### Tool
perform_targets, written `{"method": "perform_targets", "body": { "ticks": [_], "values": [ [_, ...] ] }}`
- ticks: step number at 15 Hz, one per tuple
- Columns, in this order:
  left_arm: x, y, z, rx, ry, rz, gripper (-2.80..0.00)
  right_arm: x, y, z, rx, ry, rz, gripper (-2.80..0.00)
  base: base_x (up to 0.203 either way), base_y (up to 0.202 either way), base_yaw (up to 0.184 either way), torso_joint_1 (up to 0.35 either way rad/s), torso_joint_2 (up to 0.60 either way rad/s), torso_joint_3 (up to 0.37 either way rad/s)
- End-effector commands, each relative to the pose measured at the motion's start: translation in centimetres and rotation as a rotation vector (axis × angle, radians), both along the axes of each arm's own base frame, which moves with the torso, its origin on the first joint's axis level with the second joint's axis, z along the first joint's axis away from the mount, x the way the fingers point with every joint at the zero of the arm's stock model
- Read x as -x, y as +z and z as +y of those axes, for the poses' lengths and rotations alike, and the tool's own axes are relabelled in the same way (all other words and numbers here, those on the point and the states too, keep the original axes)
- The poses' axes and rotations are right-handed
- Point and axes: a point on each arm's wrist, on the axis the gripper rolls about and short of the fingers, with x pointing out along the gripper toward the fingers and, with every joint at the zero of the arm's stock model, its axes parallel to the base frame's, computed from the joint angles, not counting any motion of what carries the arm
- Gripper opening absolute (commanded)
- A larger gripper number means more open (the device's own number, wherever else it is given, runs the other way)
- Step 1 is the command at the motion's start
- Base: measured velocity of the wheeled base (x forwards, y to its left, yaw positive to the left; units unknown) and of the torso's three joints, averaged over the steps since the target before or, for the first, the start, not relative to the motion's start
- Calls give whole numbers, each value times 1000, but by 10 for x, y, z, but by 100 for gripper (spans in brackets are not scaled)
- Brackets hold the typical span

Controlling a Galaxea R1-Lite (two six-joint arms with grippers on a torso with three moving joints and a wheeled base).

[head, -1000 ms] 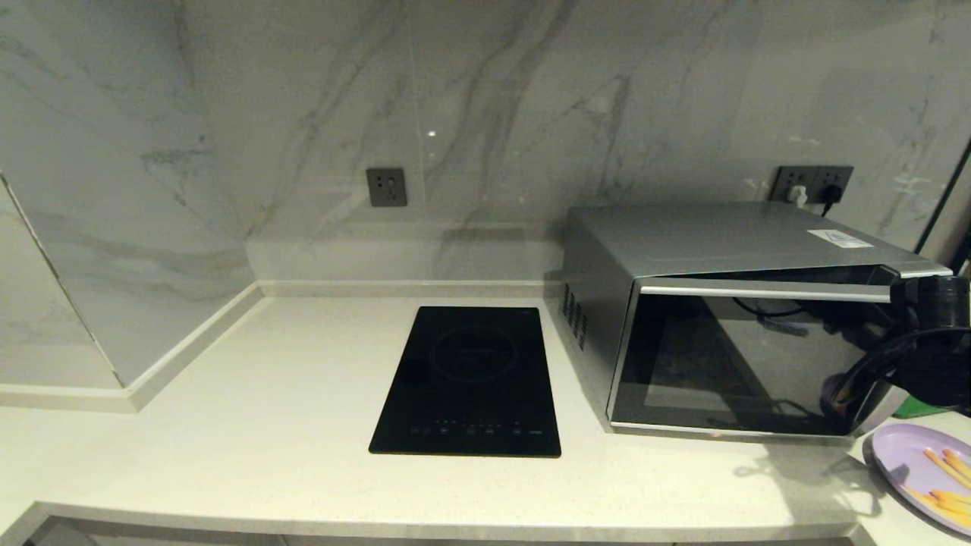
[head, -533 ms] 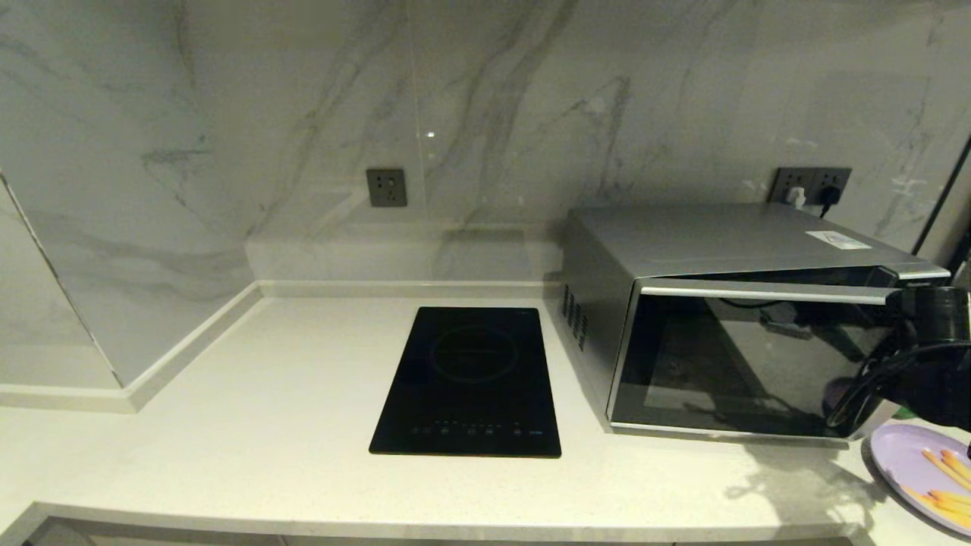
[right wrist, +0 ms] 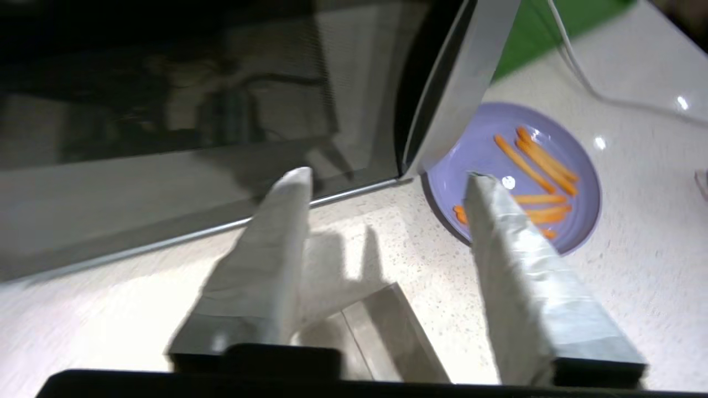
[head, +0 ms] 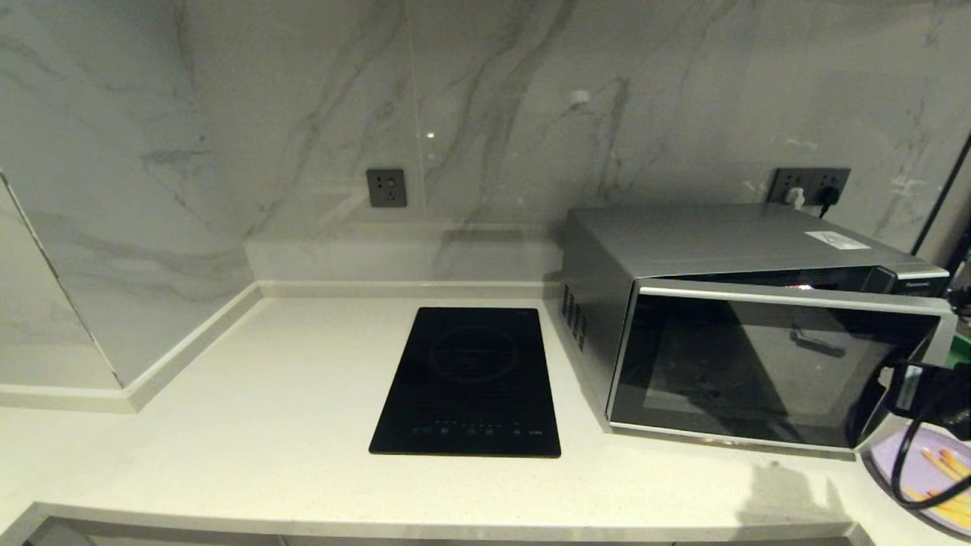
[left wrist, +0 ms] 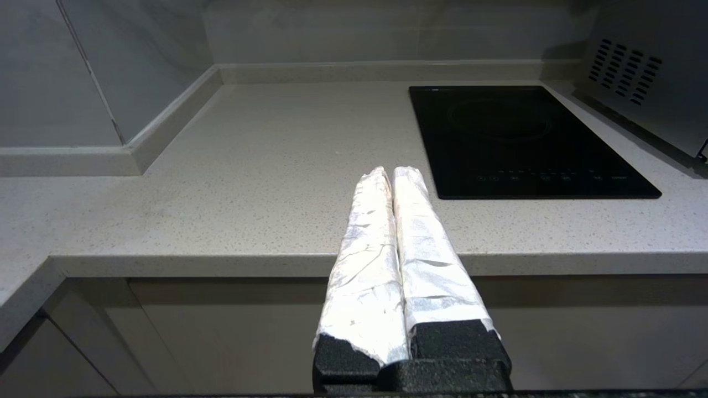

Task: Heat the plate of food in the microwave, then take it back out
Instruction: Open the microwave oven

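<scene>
Door: microwave (head: 751, 334) door swung further ajar vs 1 s ago
R gripper (right wrist: 387, 182): fingers spread, nothing held, raised near door corner
Plate of food (right wrist: 514, 177): on counter (head: 265, 425) right of microwave, unmoved
L gripper (left wrist: 392, 177): fingers pressed together, parked at counter edge

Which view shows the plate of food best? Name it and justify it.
The right wrist view: the plate of food shows nearly whole beyond the open right gripper, sticks distinct. The head view catches only its edge, behind a cable. The left wrist view misses it.

Right gripper (right wrist: 387, 182) spread wide; left gripper (left wrist: 394, 172) closed, parked.
</scene>
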Motion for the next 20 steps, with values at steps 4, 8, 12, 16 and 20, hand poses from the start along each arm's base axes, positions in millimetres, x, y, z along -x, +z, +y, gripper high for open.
{"method": "perform_targets", "body": {
  "ticks": [4, 8, 12, 16, 20],
  "values": [
    [0, 0, 0, 0, 0, 0, -280, 96, 74, 4, -36, 126, -167, -280, 0, 0, 0, 0, 0, 0],
    [0, 0, 0, 0, 0, 0, -280, 84, 129, -4, -147, 55, -219, -280, 0, 0, 0, 0, 0, 0],
    [0, 0, 0, 0, 0, -2, -280, -6, 125, -33, -308, -72, -76, -280, 0, 0, 0, 0, 0, 0],
    [0, 0, 0, 1, 0, 0, -280, -84, 97, -64, -415, -140, 21, -280, 0, 0, 0, 0, 0, 0],
    [0, 0, 0, 1, 1, 0, -280, -116, 97, -91, -624, -103, -16, -280, 0, 0, 0, 0, 0, 0]
  ]
}}
